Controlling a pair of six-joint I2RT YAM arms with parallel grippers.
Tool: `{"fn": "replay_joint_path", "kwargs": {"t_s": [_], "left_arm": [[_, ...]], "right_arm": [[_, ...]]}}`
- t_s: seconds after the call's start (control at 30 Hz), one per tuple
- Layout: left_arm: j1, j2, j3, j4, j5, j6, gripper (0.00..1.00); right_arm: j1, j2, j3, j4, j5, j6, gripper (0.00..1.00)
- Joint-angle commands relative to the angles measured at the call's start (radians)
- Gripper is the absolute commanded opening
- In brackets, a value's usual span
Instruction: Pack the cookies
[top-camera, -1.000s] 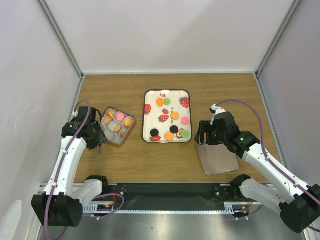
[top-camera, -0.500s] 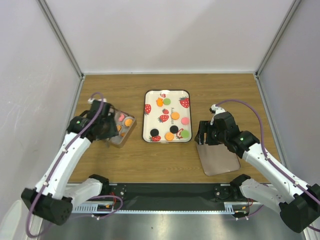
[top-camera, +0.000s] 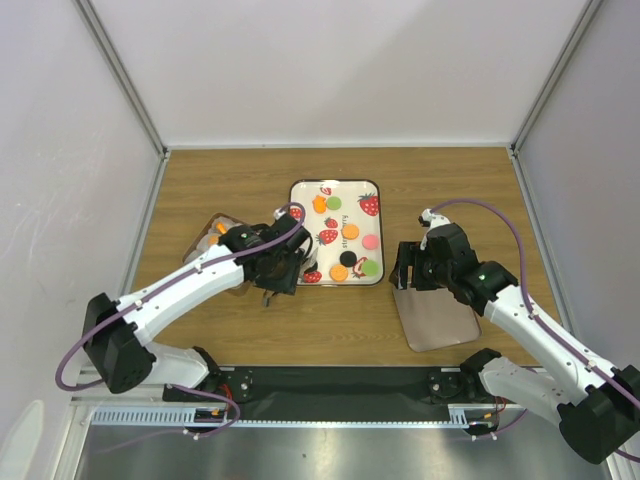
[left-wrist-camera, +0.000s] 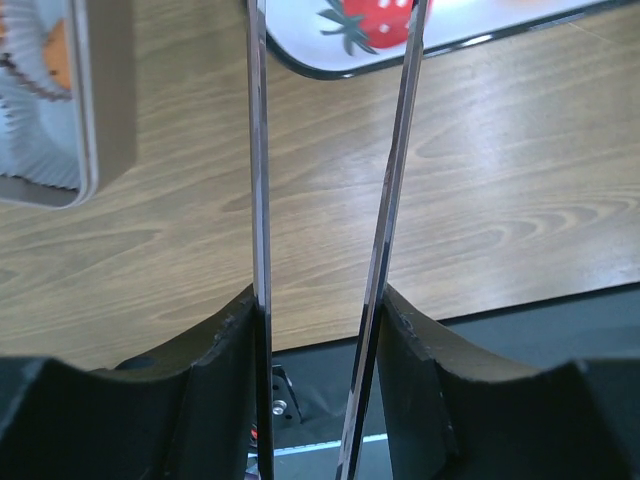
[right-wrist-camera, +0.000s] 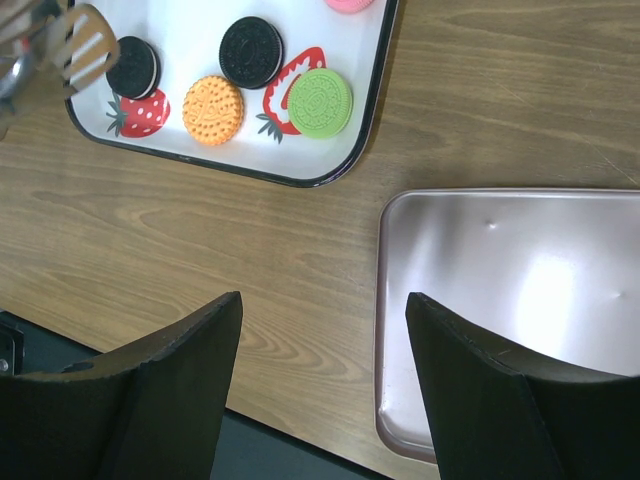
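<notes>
Table (top-camera: 440, 190) wood, strawberry tray (top-camera: 371, 222) dead centre. Pinkish lid (top-camera: 436, 318) at tray's 4 o'clock, tin (left-wrist-camera: 105, 90) at its 9. Over lid's 11 o'clock corner: right gripper (right-wrist-camera: 322, 310), jaws wide, nothing in them. By tray's 7 o'clock corner: left gripper (left-wrist-camera: 318, 330) clamped on tongs (left-wrist-camera: 258, 150). Loose cookies (right-wrist-camera: 213, 108) on tray, few more in tin.

You work on a matt wood-grain table (right-wrist-camera: 200, 230). The white tray (right-wrist-camera: 190, 30) is glossy. The lid (right-wrist-camera: 520, 290) is smooth pinkish metal with a soft sheen. The tongs (left-wrist-camera: 258, 200) are thin polished metal, the cookies (right-wrist-camera: 320, 102) matt and embossed, and the liners (left-wrist-camera: 35, 130) pleated paper.
</notes>
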Motion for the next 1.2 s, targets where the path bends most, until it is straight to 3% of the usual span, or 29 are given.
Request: {"fn": "replay_joint_path", "kwargs": {"t_s": [0.0, 0.87, 1.07, 1.17], "left_arm": [[-0.025, 0.011, 0.022, 0.049, 0.03, 0.01, 0.51], [-0.043, 0.088, -0.04, 0.079, 0.038, 0.047, 0.5], [-0.045, 0.089, -0.032, 0.066, 0.013, 0.045, 0.38], [-0.043, 0.079, 0.009, 0.034, -0.028, 0.056, 0.36]], "right_arm": [[-0.001, 0.001, -0.002, 0.027, 0.018, -0.01, 0.73], [0.002, -0.002, -0.002, 0.027, 0.018, -0.006, 0.73], [0.004, -0.005, -0.002, 0.028, 0.017, -0.01, 0.73], [0.004, -0.007, 0.0, 0.027, 0.014, -0.008, 0.73]]}}
